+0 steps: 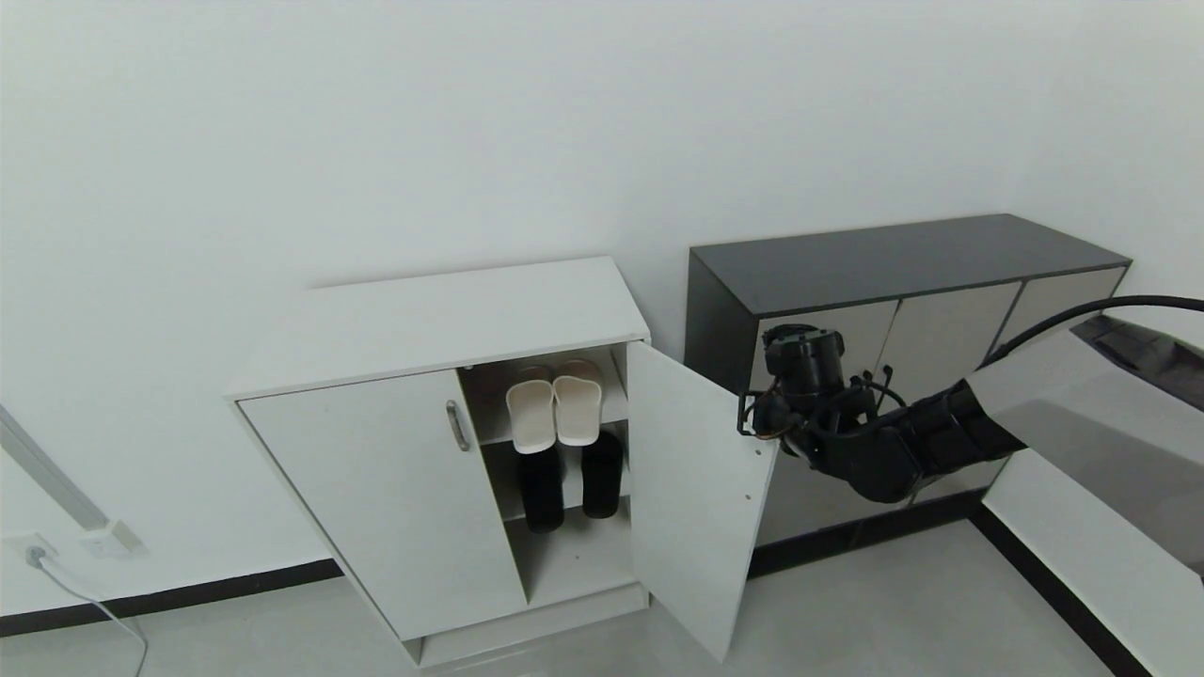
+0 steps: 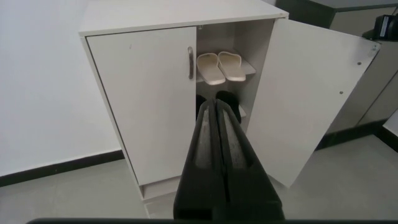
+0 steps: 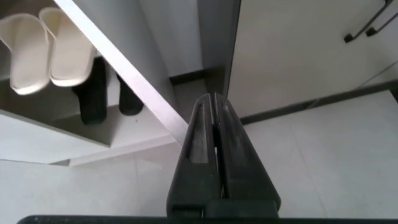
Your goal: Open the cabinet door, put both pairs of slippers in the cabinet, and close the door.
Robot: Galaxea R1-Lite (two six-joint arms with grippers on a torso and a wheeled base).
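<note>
The white cabinet [image 1: 451, 320] stands against the wall with its right door [image 1: 691, 489] swung open and its left door [image 1: 376, 480] closed. A white pair of slippers [image 1: 555, 409] lies on the upper shelf, and a black pair [image 1: 574, 480] on the shelf below. My right gripper [image 1: 755, 423] is shut at the outer edge of the open door; in the right wrist view its fingertips [image 3: 214, 99] sit by the door edge [image 3: 143, 93]. My left gripper [image 2: 216, 102] is shut and empty, in front of the cabinet and pointing at the open compartment.
A dark cabinet [image 1: 894, 254] with grey doors stands just right of the open door, behind my right arm. A white wall [image 1: 1082, 489] runs along the right side. A wall socket with a cable [image 1: 38, 555] is at far left.
</note>
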